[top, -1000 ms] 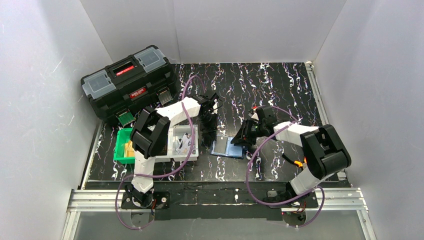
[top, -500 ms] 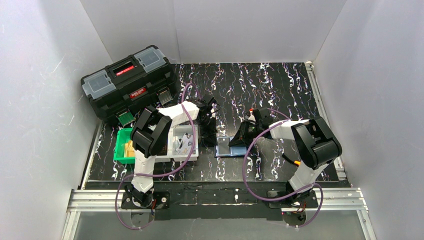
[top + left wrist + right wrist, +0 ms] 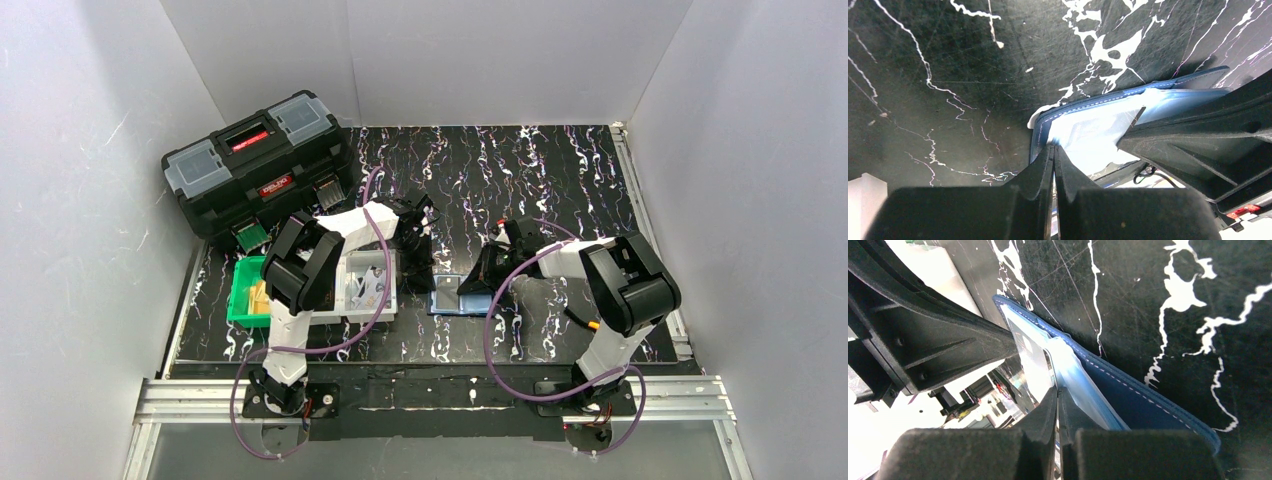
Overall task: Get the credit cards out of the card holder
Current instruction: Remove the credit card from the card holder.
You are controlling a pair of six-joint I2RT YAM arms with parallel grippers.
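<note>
The navy card holder (image 3: pixel 458 297) lies spread open on the black marbled table, its pale inner pockets facing up. My left gripper (image 3: pixel 420 272) is shut, its tips resting on the holder's left edge (image 3: pixel 1040 130). My right gripper (image 3: pixel 482 277) is shut too. Its tips touch the edge of a pale pocket (image 3: pixel 1068 370) near the holder's middle. Each wrist view shows the other gripper's black fingers close across the holder. No orange or tan card shows in the holder. Whether either gripper pinches a pocket layer is unclear.
A white tray (image 3: pixel 352 312) with white printed slips stands just left of the holder. A green bin (image 3: pixel 238 300) beside it holds tan flat pieces. A black toolbox (image 3: pixel 260 160) sits at the back left. White walls enclose the table.
My right gripper has moved left and down onto the holder. The left gripper has shifted slightly toward the holder's left edge. The holder has moved little.
</note>
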